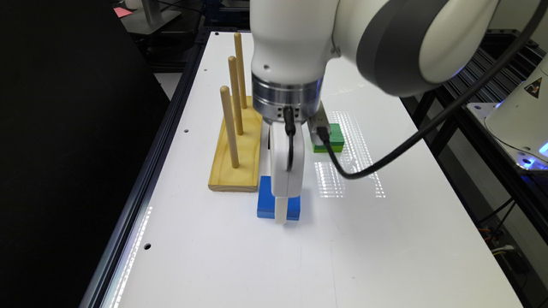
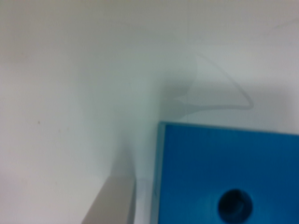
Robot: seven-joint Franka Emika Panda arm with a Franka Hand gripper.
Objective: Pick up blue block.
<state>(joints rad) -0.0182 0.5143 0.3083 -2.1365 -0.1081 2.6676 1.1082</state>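
Since the flat bright-blue square block with its round centre hole lay on the white table under the white gripper, the close needed to be centred and level. One finger stood just beside its edge; spread looked open, not gripping. Behind: wooden peg stand, then green block.

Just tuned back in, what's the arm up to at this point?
The arm has its gripper down at the blue block, which lies flat on the white table beside the near end of the wooden peg stand. In the wrist view one finger sits just off the block's edge. Nothing shows the block lifted, and whether the gripper has closed on it cannot be told. The green block sits farther back, untouched.
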